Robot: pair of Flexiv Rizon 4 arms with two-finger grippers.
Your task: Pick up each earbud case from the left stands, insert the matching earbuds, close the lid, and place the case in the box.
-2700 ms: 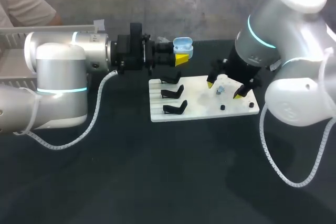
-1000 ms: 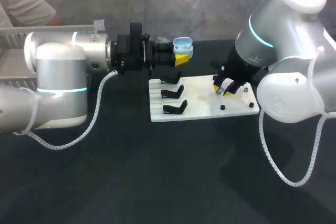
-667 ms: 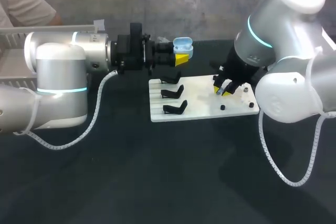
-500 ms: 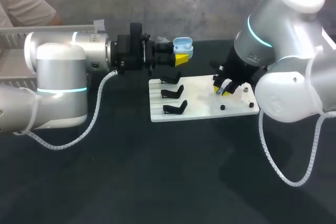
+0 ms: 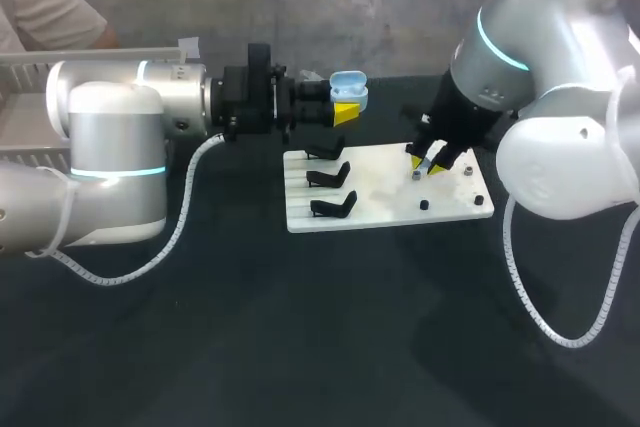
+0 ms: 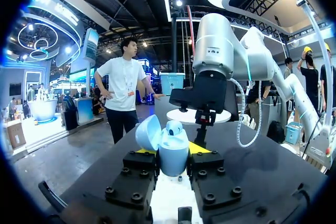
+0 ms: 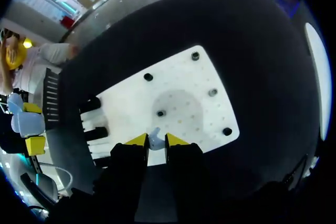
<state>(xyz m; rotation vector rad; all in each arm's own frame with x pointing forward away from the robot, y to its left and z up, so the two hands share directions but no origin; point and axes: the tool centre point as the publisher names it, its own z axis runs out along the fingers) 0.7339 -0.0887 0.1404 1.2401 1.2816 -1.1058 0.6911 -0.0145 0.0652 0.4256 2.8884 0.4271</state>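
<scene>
My left gripper (image 5: 347, 107) is shut on a light blue earbud case (image 5: 348, 90), held level behind the white board (image 5: 380, 202). In the left wrist view the case (image 6: 172, 150) sits between the yellow fingertips (image 6: 199, 148), its lid (image 6: 148, 132) swung open and one earbud (image 6: 173, 127) seated inside. My right gripper (image 5: 428, 160) hangs just above the board's right half. In its wrist view the right gripper (image 7: 156, 140) is shut on a small pale blue earbud (image 7: 154, 139) over the board (image 7: 178, 77).
Three black stands (image 5: 330, 178) stand bare on the board's left side. Several small dark pegs (image 7: 212, 92) dot its right half. A white slatted tray (image 5: 25, 65) lies at the far left behind my left arm. Dark tabletop surrounds the board.
My right gripper has narrowed onto the earbud and risen slightly off the board. The left arm and the case have stayed still.
</scene>
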